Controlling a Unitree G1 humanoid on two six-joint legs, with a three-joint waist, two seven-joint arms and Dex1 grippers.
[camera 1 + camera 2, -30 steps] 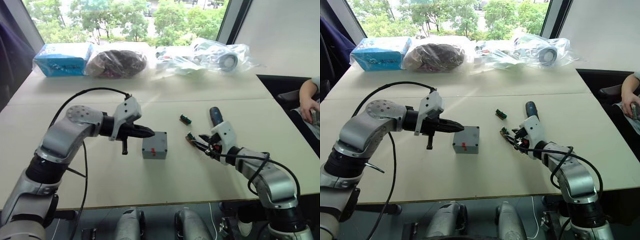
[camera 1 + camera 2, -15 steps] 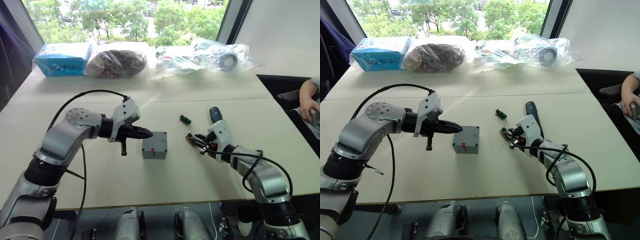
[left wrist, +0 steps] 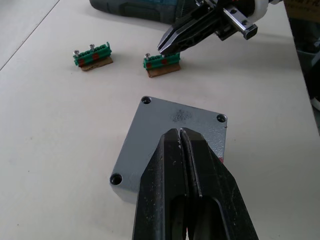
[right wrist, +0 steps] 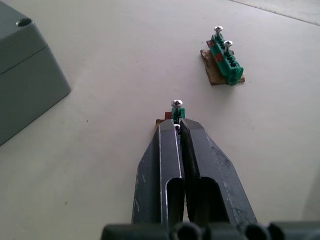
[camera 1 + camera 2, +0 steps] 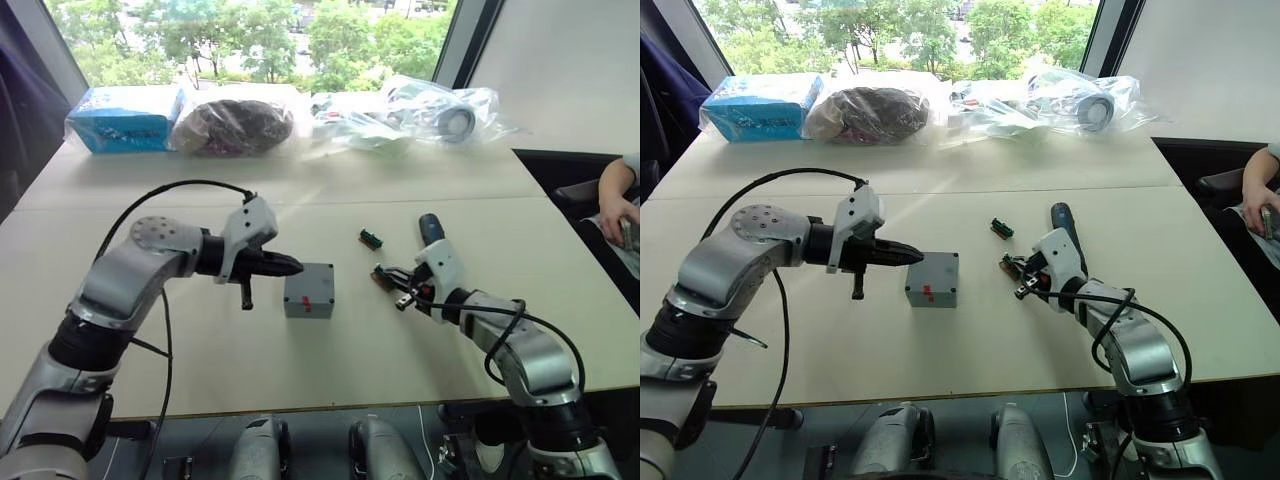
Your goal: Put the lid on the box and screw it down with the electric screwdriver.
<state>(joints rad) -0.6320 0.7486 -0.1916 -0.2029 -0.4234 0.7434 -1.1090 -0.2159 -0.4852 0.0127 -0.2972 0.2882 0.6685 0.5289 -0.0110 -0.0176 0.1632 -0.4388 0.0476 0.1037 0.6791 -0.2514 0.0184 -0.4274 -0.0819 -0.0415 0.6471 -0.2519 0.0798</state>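
Grey and square, the small metal box [image 5: 308, 290] sits near the middle of the pale table [image 5: 330, 340] with the flat grey lid [image 3: 170, 145] already on top, empty screw holes at its corners. Directly over the lid hovers the left gripper [image 3: 180, 135], black fingers pressed together on nothing. The right gripper [image 4: 177, 129], tips pinched on a screw in the nearer small green terminal block [image 4: 176, 113], lies beside the black and dark-blue electric screwdriver [image 5: 432, 232].

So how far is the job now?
The lid already sits on the box, its corner holes empty. The right pincer, shut, is at a green screw holder. The screwdriver lies untouched; all screwing remains.
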